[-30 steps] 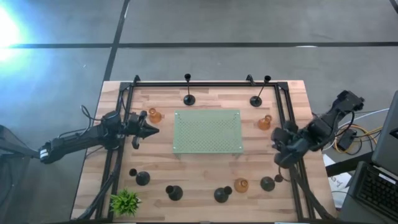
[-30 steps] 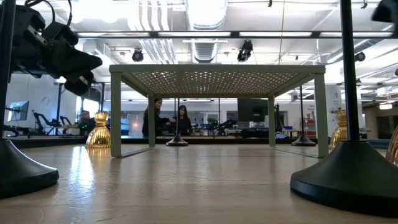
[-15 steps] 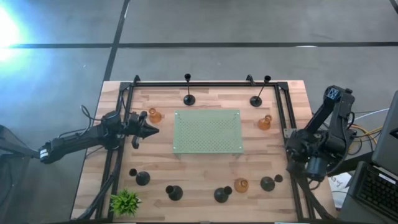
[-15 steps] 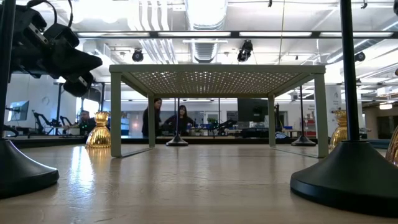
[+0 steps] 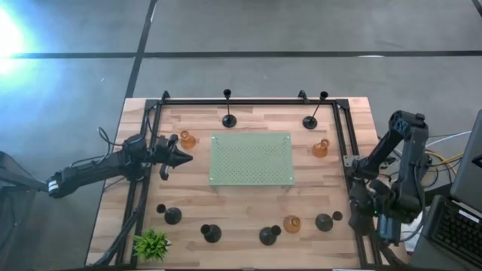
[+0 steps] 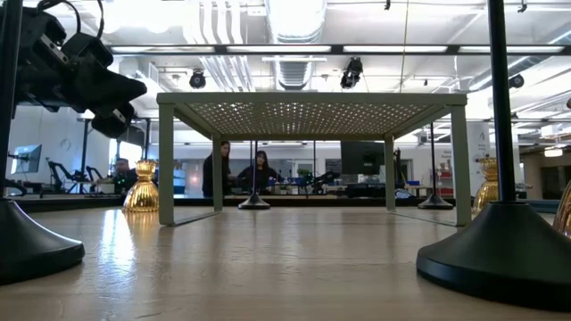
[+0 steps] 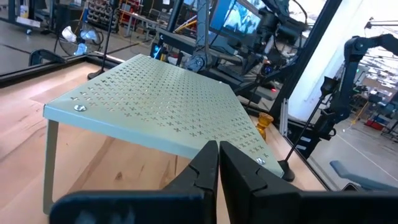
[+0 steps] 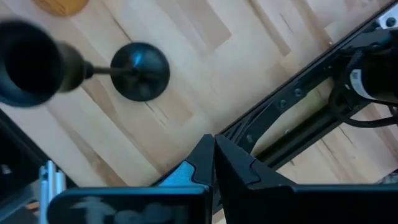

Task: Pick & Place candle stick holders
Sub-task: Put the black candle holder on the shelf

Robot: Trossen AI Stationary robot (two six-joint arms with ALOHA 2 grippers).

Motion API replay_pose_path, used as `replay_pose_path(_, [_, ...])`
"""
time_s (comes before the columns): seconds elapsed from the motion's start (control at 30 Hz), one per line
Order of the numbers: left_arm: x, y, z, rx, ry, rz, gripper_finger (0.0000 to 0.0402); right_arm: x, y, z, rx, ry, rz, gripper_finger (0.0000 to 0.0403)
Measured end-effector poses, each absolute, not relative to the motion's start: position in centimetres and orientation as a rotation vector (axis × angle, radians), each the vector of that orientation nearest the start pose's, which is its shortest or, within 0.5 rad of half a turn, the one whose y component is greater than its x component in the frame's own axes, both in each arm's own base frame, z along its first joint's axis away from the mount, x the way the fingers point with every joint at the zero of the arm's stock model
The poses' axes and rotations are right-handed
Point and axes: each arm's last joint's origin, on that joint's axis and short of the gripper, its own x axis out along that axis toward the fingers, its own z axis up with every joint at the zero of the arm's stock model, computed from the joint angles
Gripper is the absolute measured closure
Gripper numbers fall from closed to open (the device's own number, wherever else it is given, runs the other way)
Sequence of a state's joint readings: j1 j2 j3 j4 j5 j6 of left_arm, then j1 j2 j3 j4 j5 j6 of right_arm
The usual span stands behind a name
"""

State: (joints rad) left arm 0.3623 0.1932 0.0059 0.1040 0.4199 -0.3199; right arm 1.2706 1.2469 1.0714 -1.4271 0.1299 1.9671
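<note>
A pale green perforated metal mat (image 5: 251, 159), raised on four thin legs, stands at the middle of the light wooden table (image 5: 248, 207) with nothing resting on its top. Around it are the candle stick holders. Two black ones with round bases and tall thin stems, one (image 5: 228, 120) and another (image 5: 310, 121), stand beyond the mat's far edge. A squat amber-orange glass holder (image 5: 187, 139) sits off the mat's far left corner, and a second amber glass holder (image 5: 321, 148) sits just off its right side. Along the near edge of the table, in front of the mat, stand four black domed holders (image 5: 172, 216), (image 5: 211, 232), (image 5: 269, 235) and (image 5: 324, 222), with a third amber glass holder (image 5: 292, 223) among them. A small green leafy plant (image 5: 152, 244) sits at the table's near left corner.

The left gripper (image 5: 185, 156) hovers just left of the mat, beside the amber holder there, its jaws pressed together and empty. The right gripper (image 8: 214, 148) hangs off the mat's right, over the black frame rail (image 5: 352, 192) at the table's edge, its jaws together and holding nothing; its wrist view looks down on a black stemmed holder (image 8: 140, 70).
</note>
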Motion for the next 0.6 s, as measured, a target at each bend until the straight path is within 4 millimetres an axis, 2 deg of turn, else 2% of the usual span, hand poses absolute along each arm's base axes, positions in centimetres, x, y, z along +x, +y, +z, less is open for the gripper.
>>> replay_pose_path(0.13, [10.4, 2.7, 16.0, -0.35, 0.08, -0.046, 0.0383, 5.7, 18.4, 26.6, 0.467, 1.369, -0.576, 0.0394])
replay_pose_path(0.27, [10.4, 2.6, 16.0, -0.373, 0.083, -0.056, 0.0383, 5.6, 18.2, 26.8, 0.495, 1.363, -0.583, 0.0394])
replay_pose_path(0.43, [10.3, 2.2, 15.7, -0.424, 0.142, -0.212, 0.0381, 5.5, 17.5, 27.5, 0.554, 1.328, -0.577, 0.0394])
replay_pose_path(0.6, [10.2, 1.9, 15.7, -0.467, 0.174, -0.312, 0.0342, 5.7, 16.7, 28.0, 0.551, 1.19, -0.552, 0.0394])
